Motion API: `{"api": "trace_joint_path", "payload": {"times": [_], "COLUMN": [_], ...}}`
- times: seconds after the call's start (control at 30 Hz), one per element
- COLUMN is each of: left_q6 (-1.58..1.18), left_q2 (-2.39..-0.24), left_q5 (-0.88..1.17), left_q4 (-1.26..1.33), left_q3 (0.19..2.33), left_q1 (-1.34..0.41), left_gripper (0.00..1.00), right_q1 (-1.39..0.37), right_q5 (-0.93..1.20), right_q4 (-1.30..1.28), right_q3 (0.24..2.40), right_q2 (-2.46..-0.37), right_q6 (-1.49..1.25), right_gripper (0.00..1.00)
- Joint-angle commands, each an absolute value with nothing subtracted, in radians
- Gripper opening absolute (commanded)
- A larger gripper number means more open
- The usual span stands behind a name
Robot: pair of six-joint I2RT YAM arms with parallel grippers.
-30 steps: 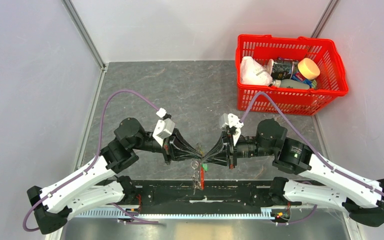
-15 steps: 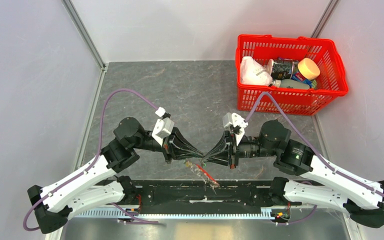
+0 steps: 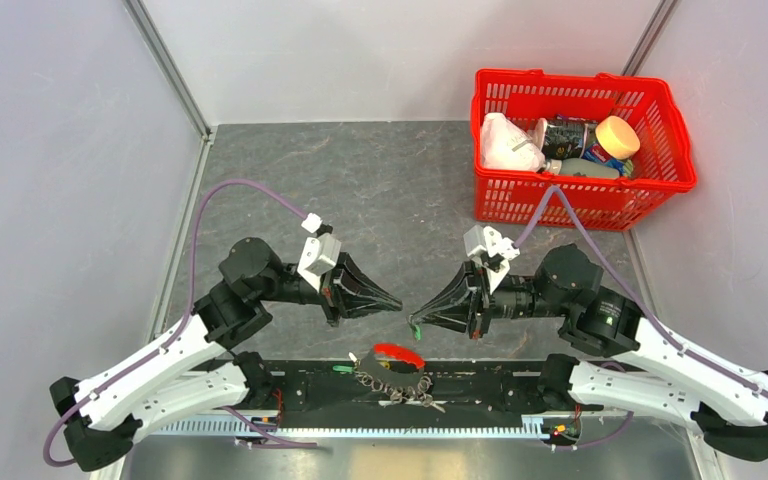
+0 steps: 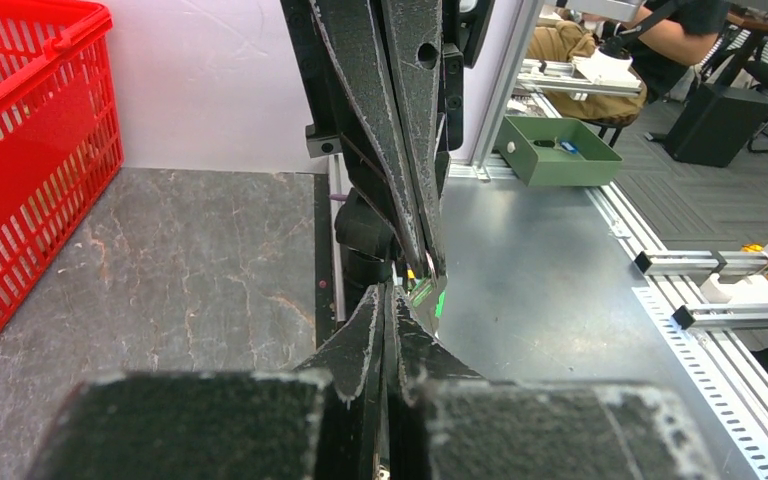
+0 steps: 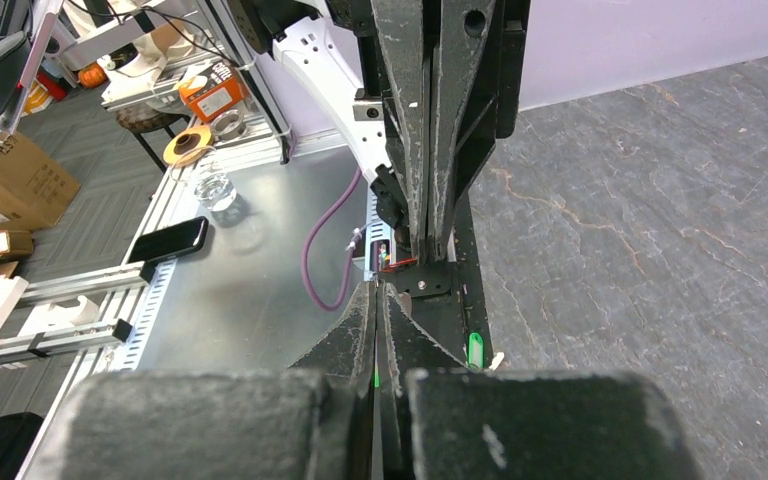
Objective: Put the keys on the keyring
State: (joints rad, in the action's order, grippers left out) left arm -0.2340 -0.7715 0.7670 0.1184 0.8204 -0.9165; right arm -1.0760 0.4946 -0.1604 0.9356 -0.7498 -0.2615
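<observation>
The keyring (image 3: 391, 352), its red part up, lies on the black base rail (image 3: 505, 376) between the two arm bases. Several silvery keys (image 3: 407, 389) hang bunched on its dark part. My left gripper (image 3: 398, 303) (image 4: 390, 292) is shut with nothing showing between its fingers, above and just behind the ring. My right gripper (image 3: 413, 322) (image 5: 378, 290) faces it tip to tip, a small gap apart. It is shut on a key with a green tag (image 4: 428, 298). A second green tag (image 5: 474, 349) lies on the rail.
A red basket (image 3: 585, 203) filled with bottles and packets stands at the back right of the grey stone-patterned table (image 3: 380, 190). Purple cables loop from both wrists. Metal frame posts run along the back left and back right corners.
The keyring with its keys, earlier hanging between the touching gripper tips, has dropped onto the black rail. Both grippers have drawn back from each other, left going left and right going right.
</observation>
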Motion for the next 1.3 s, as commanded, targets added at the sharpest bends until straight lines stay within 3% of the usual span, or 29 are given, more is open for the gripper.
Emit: {"api": "trace_joint_path", "payload": {"times": [0.0,0.63,1.0,1.27], "left_q6": [-0.238,-0.194,-0.165,-0.192], "left_q2": [-0.740,-0.722,-0.676,-0.597], "left_q5": [0.735,0.695,0.387,0.195], "left_q4": [0.122,0.099,0.030,-0.071], "left_q3": [0.829,0.804,0.800,0.797], "left_q1": [-0.918,-0.918,-0.917,-0.918], "left_gripper": [0.04,0.05,0.17,0.37], "right_q1": [-1.080,-1.080,-1.073,-0.995], "right_q5": [0.466,0.427,0.126,-0.015], "right_q4": [-0.135,-0.164,-0.368,-0.396], "right_q3": [0.918,0.927,0.982,0.947], "right_q2": [-0.723,-0.764,-0.842,-0.935], "right_q6": [-0.258,-0.235,-0.186,-0.267], "right_gripper": [0.00,0.00,0.04,0.04]}}
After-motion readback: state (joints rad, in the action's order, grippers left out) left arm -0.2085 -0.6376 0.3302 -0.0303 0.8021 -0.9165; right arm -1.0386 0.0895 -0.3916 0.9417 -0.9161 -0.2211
